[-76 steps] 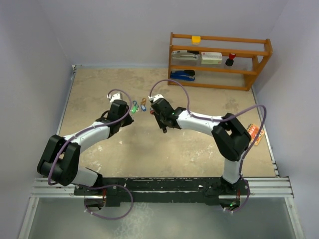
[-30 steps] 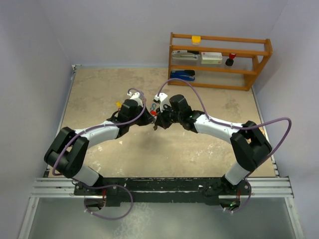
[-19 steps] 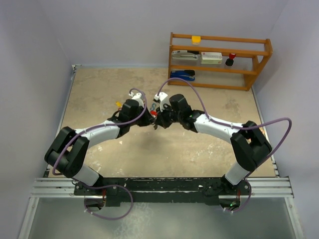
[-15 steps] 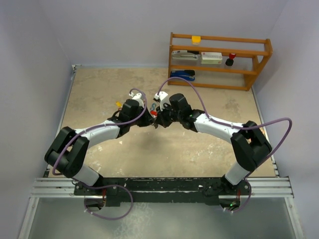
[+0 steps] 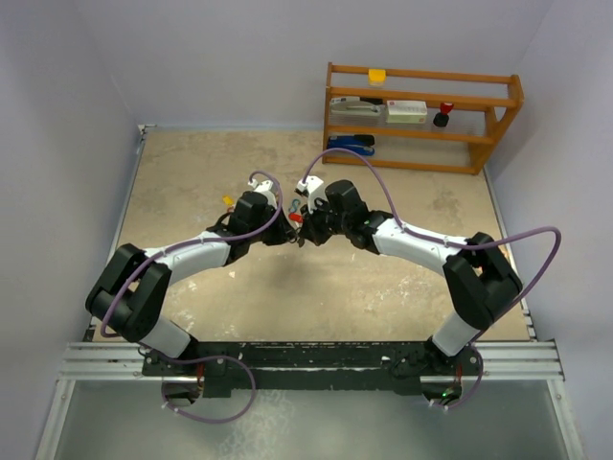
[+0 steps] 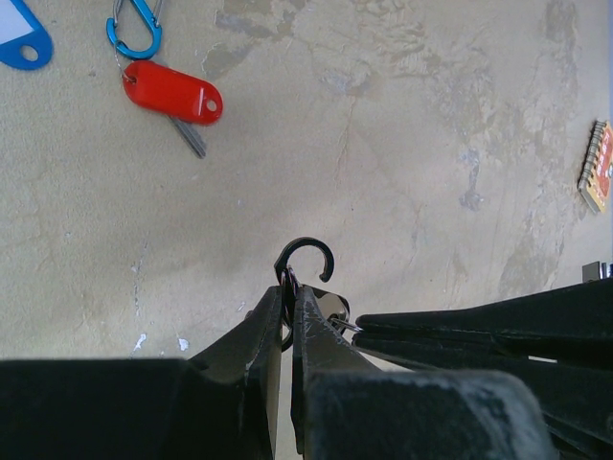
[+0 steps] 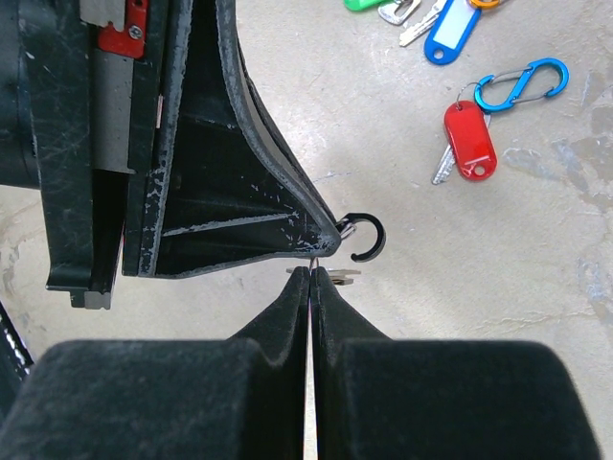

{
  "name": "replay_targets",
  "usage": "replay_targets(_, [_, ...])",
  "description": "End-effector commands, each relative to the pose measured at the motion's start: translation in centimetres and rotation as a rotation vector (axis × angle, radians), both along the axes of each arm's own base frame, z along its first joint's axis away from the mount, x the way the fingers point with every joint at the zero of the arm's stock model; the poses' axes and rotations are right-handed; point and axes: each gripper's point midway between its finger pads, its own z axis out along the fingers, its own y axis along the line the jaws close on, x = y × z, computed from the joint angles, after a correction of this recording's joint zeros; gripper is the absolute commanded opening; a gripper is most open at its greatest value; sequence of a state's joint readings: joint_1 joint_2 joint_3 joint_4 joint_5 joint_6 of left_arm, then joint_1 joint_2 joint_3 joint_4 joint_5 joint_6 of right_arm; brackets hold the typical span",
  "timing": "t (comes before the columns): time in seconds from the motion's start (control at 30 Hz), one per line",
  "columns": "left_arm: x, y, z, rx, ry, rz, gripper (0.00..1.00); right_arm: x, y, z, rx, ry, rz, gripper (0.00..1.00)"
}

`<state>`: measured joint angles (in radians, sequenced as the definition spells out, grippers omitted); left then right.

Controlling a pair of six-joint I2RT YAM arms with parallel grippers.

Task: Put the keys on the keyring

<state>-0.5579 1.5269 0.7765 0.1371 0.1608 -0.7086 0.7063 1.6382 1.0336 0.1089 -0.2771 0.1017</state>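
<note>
My left gripper is shut on the dark keyring, and a black hook sticks out past its tips. My right gripper comes in from the right, tip to tip with the left fingers. It is shut on a small silver key held right against the ring. Both grippers meet above mid-table. More keys lie on the table: a red-tagged one, a blue-tagged one and a green-tagged one at the frame edge.
A blue S-shaped clip lies beside the red-tagged key. A yellow tag shows left of the left wrist. A wooden shelf with small items stands at the back right. A spiral-bound orange pad lies far to the right.
Since the earliest frame the left arm has swung inward and met the right one tip to tip. Over the last second little visibly moved.
</note>
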Motion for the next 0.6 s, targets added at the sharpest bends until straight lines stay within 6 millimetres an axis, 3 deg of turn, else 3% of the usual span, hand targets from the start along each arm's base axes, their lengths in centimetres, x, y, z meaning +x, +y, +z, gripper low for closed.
replay_targets(0.0, [0.87, -0.86, 2.89, -0.027, -0.085, -0.032, 0.00, 1.27, 0.57, 1.53, 0.013, -0.044, -0.007, 0.00])
replay_targets(0.57, [0.86, -0.75, 3.61, -0.023, -0.098, -0.033, 0.00, 1.50, 0.36, 0.86, -0.005, -0.036, -0.017, 0.00])
